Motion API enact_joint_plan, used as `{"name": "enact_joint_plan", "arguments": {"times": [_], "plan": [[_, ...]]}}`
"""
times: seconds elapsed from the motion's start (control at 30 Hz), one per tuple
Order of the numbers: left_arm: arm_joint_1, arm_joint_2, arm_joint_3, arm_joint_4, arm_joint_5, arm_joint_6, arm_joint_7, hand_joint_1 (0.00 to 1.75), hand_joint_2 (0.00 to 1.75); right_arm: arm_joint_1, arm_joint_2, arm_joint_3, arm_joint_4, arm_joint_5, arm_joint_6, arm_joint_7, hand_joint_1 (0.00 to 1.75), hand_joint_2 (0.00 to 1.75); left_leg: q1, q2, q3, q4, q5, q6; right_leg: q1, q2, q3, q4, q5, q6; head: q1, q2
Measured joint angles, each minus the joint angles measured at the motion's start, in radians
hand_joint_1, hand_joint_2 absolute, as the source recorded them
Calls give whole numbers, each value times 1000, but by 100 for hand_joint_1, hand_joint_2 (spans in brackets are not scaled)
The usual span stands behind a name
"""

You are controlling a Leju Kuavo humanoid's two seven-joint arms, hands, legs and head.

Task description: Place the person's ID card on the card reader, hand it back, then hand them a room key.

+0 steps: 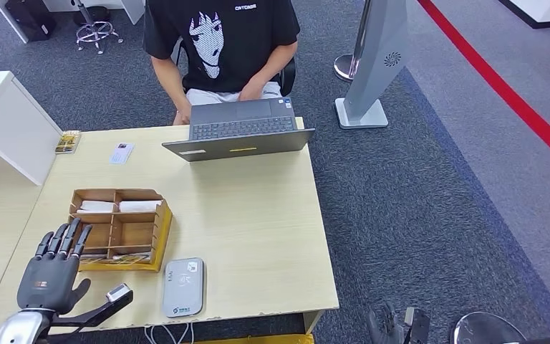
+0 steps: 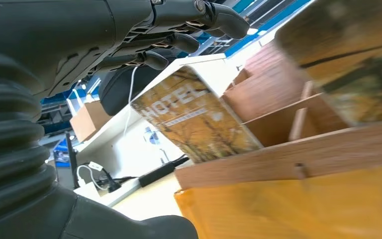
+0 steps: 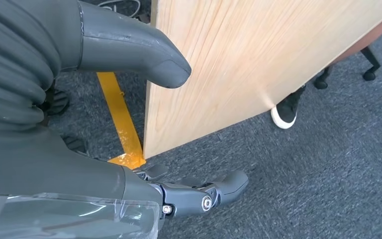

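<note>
While the ID card lies flat at the far left of the desk, near the seated person and well beyond the wooden organizer, the left hand hovers over the near left corner, fingers spread and holding nothing. From that hand the card lies straight ahead, past the organizer, its long axis running roughly away from the robot. The card reader sits just right of the left hand. The right hand hangs beside the desk's edge, empty with fingers loosely apart, so the left is plainly nearer.
</note>
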Motion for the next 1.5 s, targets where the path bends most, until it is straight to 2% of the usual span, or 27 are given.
{"name": "enact_joint_plan", "arguments": {"times": [0.47,1.17,1.3,1.5], "plan": [[15,15,60,-22,2,-5,-22,0,175,2,0,-1,5,1,-1,2,0,175,0,0,0,0,0,0,0,0,0,0,0,0,0,0],[3,-28,58,-1,-2,-4,-39,2,175,1,0,-1,8,6,-1,4,0,175,0,0,0,0,0,0,0,0,0,0,0,0,0,0],[-1,-33,57,7,-2,-3,-38,171,175,1,0,-1,9,6,-3,3,0,175,0,0,0,0,0,0,0,0,0,0,0,0,0,0],[0,-31,57,8,0,-3,-36,175,175,1,0,-1,10,6,-4,-5,0,175,0,0,0,0,0,0,0,0,0,0,0,0,0,0]]}}
